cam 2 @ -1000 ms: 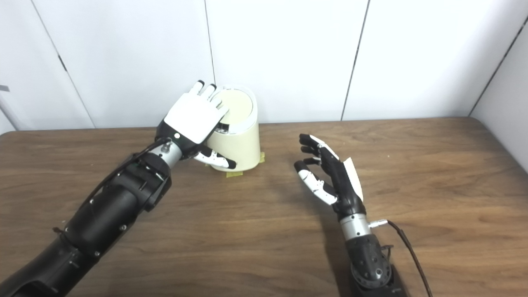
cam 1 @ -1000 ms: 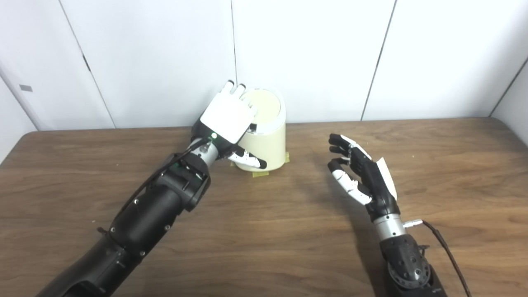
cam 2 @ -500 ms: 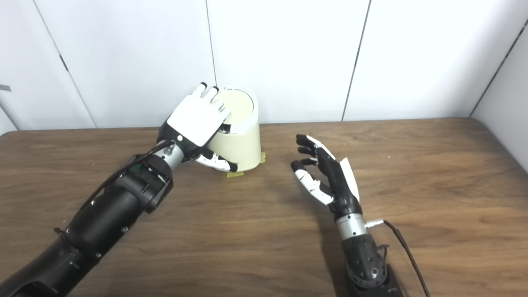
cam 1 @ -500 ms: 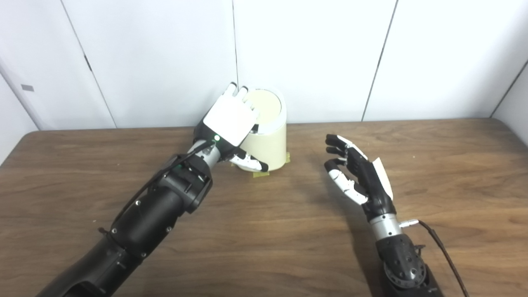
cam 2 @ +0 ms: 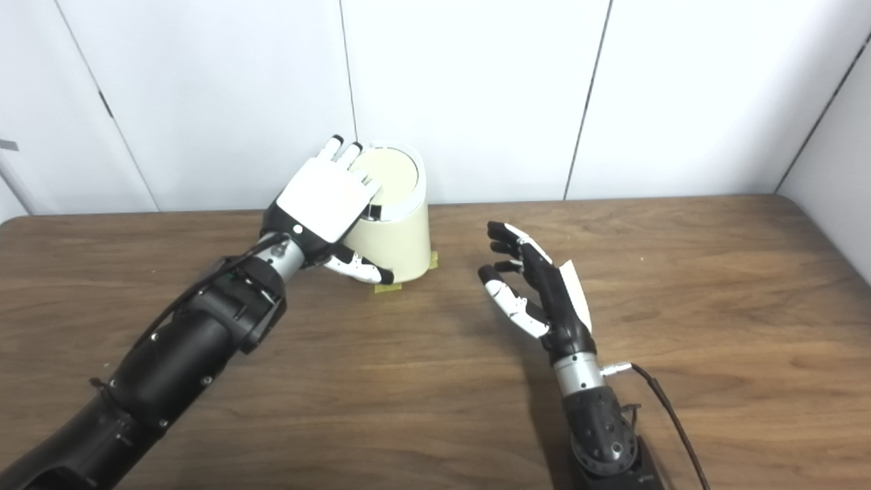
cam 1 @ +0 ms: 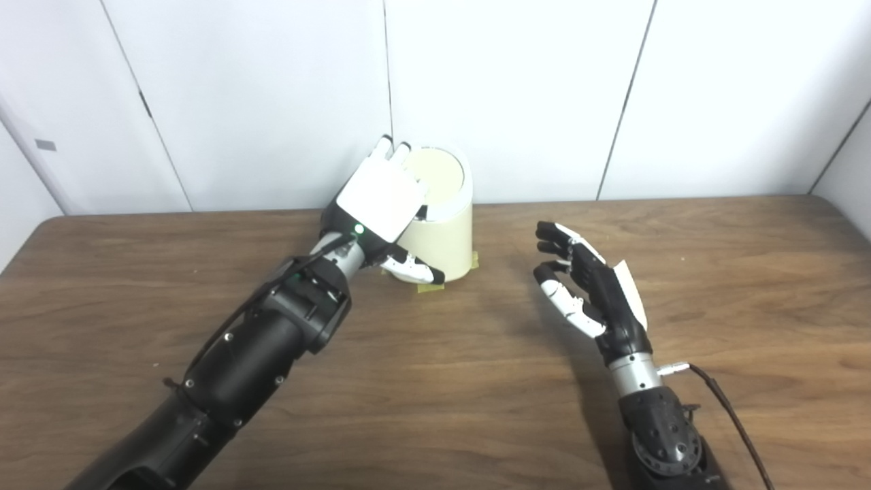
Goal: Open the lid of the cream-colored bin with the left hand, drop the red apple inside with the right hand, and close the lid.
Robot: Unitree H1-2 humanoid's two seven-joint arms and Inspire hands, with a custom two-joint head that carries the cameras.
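Note:
The cream-colored bin (cam 1: 441,235) stands at the back of the table near the wall, its round lid (cam 1: 439,175) down and tilted toward me. My left hand (cam 1: 379,199) lies flat over the lid's near-left edge, fingers straight and spread, thumb hanging beside the bin's front wall. My right hand (cam 1: 588,289) hovers open above the table to the right of the bin, palm facing left, fingers loosely curled, holding nothing. No red apple shows in either view.
Yellow tape marks (cam 1: 430,287) sit at the bin's base. The wooden table (cam 1: 435,381) stretches wide in front. White wall panels (cam 1: 517,95) stand close behind the bin. A black cable (cam 1: 735,415) trails from my right wrist.
My right hand has drifted slightly left and nearer. My left hand stays on the lid, almost unmoved.

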